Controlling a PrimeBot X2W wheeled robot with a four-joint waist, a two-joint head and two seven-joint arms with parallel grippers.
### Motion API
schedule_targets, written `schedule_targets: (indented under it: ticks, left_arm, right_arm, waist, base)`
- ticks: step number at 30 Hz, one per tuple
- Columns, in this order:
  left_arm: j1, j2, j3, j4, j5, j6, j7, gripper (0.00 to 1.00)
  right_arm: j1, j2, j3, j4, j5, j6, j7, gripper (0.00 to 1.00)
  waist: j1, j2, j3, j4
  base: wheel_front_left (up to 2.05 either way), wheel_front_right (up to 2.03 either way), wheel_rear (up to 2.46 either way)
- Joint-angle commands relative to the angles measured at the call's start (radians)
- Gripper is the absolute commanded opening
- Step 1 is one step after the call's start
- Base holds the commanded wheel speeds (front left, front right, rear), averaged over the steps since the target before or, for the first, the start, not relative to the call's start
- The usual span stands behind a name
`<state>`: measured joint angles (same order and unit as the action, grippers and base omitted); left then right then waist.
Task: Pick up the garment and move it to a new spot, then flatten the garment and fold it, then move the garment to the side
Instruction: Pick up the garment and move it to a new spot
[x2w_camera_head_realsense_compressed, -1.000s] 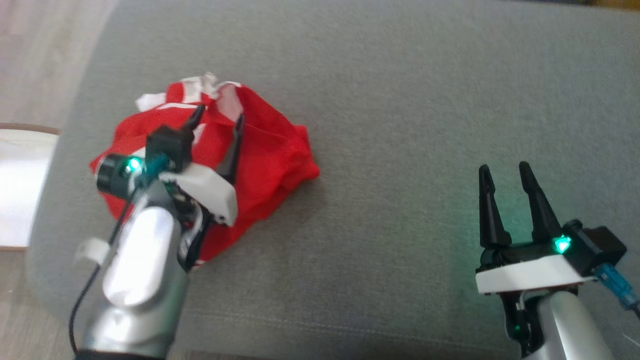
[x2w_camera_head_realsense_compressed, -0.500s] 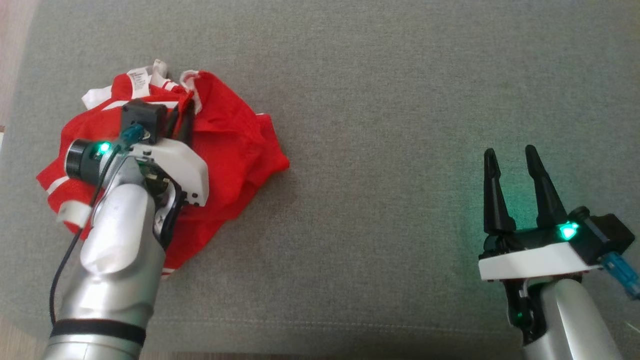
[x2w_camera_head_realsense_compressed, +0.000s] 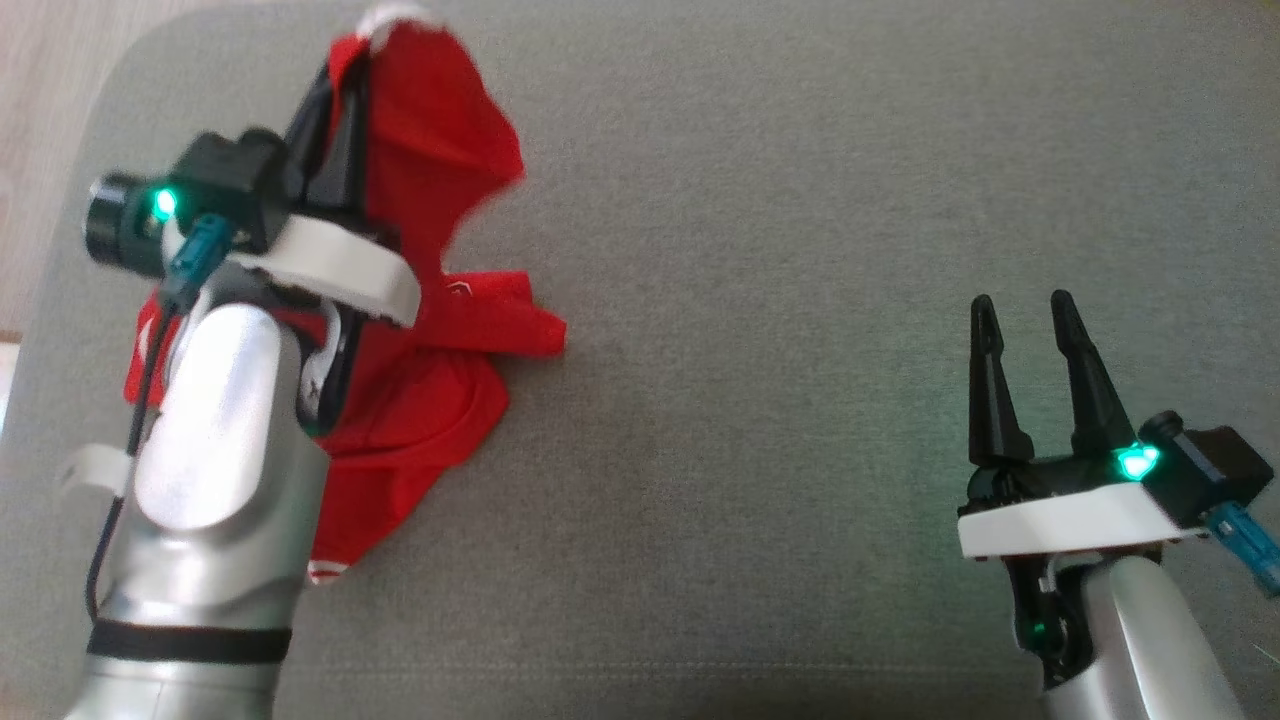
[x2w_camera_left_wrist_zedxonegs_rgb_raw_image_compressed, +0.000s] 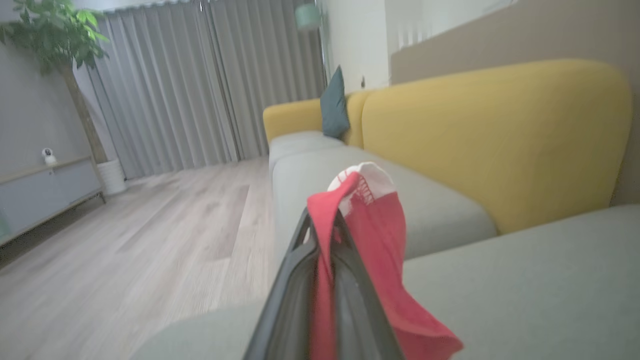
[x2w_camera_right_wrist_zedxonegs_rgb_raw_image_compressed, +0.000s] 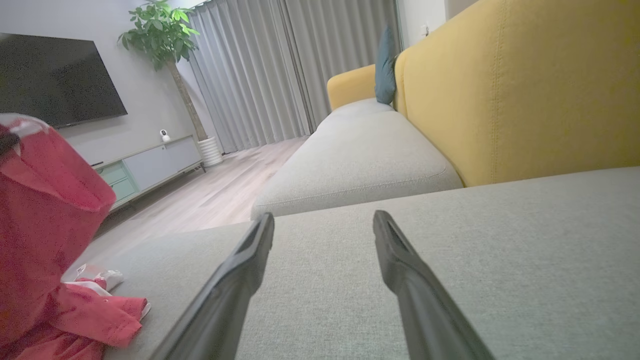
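Observation:
The garment (x2w_camera_head_realsense_compressed: 440, 180) is red with white trim. My left gripper (x2w_camera_head_realsense_compressed: 340, 85) is shut on a fold of it near the white edge and holds that part lifted above the grey cushion (x2w_camera_head_realsense_compressed: 800, 300). The rest of the cloth hangs down and lies bunched on the cushion under my left arm. In the left wrist view the red garment (x2w_camera_left_wrist_zedxonegs_rgb_raw_image_compressed: 375, 235) is pinched between the two fingers of my left gripper (x2w_camera_left_wrist_zedxonegs_rgb_raw_image_compressed: 322, 222) and drapes off to the right. My right gripper (x2w_camera_head_realsense_compressed: 1020, 310) stands open over the cushion at the lower right, far from the cloth. In the right wrist view my right gripper (x2w_camera_right_wrist_zedxonegs_rgb_raw_image_compressed: 322, 220) has nothing between its fingers, and the garment (x2w_camera_right_wrist_zedxonegs_rgb_raw_image_compressed: 45, 210) hangs at the left.
The cushion's left edge (x2w_camera_head_realsense_compressed: 60, 260) drops to a wooden floor (x2w_camera_head_realsense_compressed: 60, 90). A yellow sofa backrest (x2w_camera_right_wrist_zedxonegs_rgb_raw_image_compressed: 525, 90) rises behind the seat, with a teal pillow (x2w_camera_right_wrist_zedxonegs_rgb_raw_image_compressed: 386, 65) further along. A TV (x2w_camera_right_wrist_zedxonegs_rgb_raw_image_compressed: 55, 80), a low cabinet (x2w_camera_right_wrist_zedxonegs_rgb_raw_image_compressed: 150, 162) and a potted plant (x2w_camera_right_wrist_zedxonegs_rgb_raw_image_compressed: 162, 35) stand across the room.
My left gripper has closed on the garment and lifted it up off the cushion. The head camera has shifted. The right gripper has stayed open in place.

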<state>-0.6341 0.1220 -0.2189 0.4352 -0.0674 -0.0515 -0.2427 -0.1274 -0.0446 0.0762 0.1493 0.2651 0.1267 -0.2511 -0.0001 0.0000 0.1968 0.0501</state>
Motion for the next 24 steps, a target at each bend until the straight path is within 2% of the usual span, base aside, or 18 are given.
schedule_targets:
  ticks: [1,7,13,19,24]
  left_arm:
    - [-0.055,0.029,0.027,-0.054,-0.005,0.005,-0.011,0.0]
    - [-0.046,0.022,0.01,-0.237,-0.008,0.004,-0.012,0.0]
    - [-0.063,0.012,-0.017,-0.354,-0.015,-0.002,0.042,0.0]
    - [-0.1,-0.009,-0.061,-0.399,-0.015,-0.009,0.086,0.0]
    - [-0.154,-0.035,-0.116,-0.38,-0.011,-0.014,0.103,0.0]
  right_arm:
    - [0.002,-0.006,0.023,-0.028,0.005,0.004,-0.011,1.0]
    - [0.013,-0.006,0.02,-0.028,0.022,0.004,-0.011,1.0]
    - [0.015,-0.006,0.025,-0.035,0.035,0.004,-0.011,1.0]
    - [0.005,-0.006,0.015,-0.049,0.047,0.004,-0.011,1.0]
    - [-0.013,-0.006,0.011,-0.07,0.062,0.004,-0.011,1.0]
  waist:
    - [0.0001,0.0,-0.017,-0.013]
    - [0.0001,0.0,-0.053,-0.057]
    - [0.0001,0.0,-0.06,-0.109]
    - [0.0001,0.0,-0.044,-0.178]
    - [0.0001,0.0,-0.014,-0.26]
  base:
    - [0.0,0.0,0.0]
    - [0.0,0.0,0.0]
    - [0.0,0.0,0.0]
    - [0.0,0.0,0.0]
    - [0.0,0.0,0.0]
